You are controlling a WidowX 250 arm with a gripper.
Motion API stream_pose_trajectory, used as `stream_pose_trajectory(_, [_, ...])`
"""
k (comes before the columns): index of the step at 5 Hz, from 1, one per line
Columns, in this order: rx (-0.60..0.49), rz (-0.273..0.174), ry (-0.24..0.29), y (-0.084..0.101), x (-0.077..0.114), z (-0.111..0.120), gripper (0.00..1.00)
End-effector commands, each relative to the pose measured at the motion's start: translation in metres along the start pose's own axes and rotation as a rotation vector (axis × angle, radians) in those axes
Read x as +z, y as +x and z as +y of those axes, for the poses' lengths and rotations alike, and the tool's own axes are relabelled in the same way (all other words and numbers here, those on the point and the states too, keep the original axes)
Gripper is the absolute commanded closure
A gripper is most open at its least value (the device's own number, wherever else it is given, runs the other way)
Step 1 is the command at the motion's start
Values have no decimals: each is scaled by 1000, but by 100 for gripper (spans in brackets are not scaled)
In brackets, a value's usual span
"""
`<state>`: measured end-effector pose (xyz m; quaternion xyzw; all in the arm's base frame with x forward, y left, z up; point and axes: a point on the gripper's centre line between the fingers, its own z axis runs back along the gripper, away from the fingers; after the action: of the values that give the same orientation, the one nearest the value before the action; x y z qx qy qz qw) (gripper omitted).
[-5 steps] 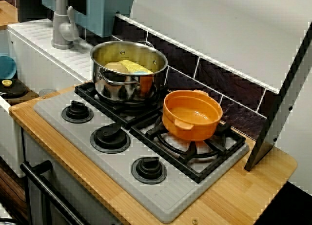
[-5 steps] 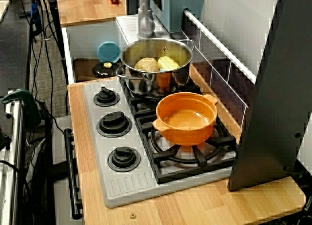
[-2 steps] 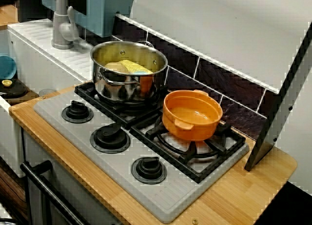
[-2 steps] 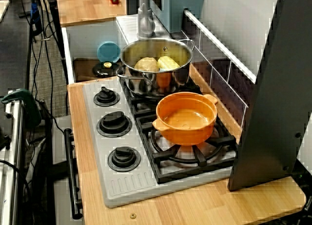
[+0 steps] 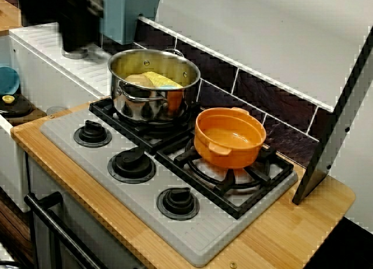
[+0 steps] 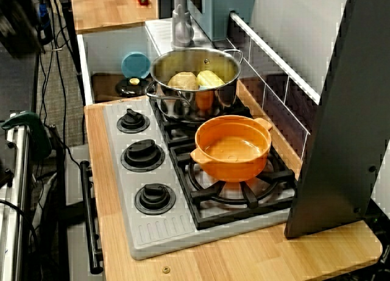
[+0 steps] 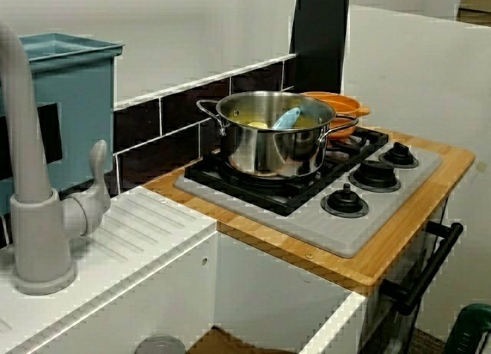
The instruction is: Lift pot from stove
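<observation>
The small orange pot [image 5: 229, 136] [image 6: 233, 145] sits empty on the right black burner grate of the grey stove [image 5: 64, 126] [image 6: 158, 229]. In the low view from the sink side, only part of the pot shows behind the steel pot. A dark, motion-blurred shape that I take for my gripper [image 5: 64, 18] [image 6: 21, 22] is at the far upper left, over the sink side and well away from the pot. Its fingers are too blurred to make out. Nothing touches the pot.
A larger steel pot [image 5: 152, 85] [image 7: 276, 135] holding toy food stands on the left burner, close beside the orange pot. A grey faucet [image 6: 181, 25] [image 7: 31, 216] and teal box [image 7: 69, 100] stand by the sink. A dark slanted panel [image 6: 341, 141] rises just right of the stove.
A dark blurred shape has come into the upper left of both stove views, covering the faucet in the front view. The orange pot and steel pot have not moved.
</observation>
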<state>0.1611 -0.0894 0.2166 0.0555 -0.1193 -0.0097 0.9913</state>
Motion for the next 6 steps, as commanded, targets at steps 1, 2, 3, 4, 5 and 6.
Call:
stream_pose_trajectory(1, [39, -7, 30, 54, -19, -26, 0])
stream_pose_trajectory(2, [47, -7, 26, 78, -26, -28, 0])
stream_pose_trajectory(3, [-17, -23, -16, 95, -28, -31, 0])
stream_pose_trajectory(4, [-50, 8, -44, 109, -36, -37, 0])
stream_pose_trajectory(5, [-87, 13, -64, 123, -38, -47, 0])
stream_pose_trajectory(6, [-90, 6, -65, 137, -40, -56, 0])
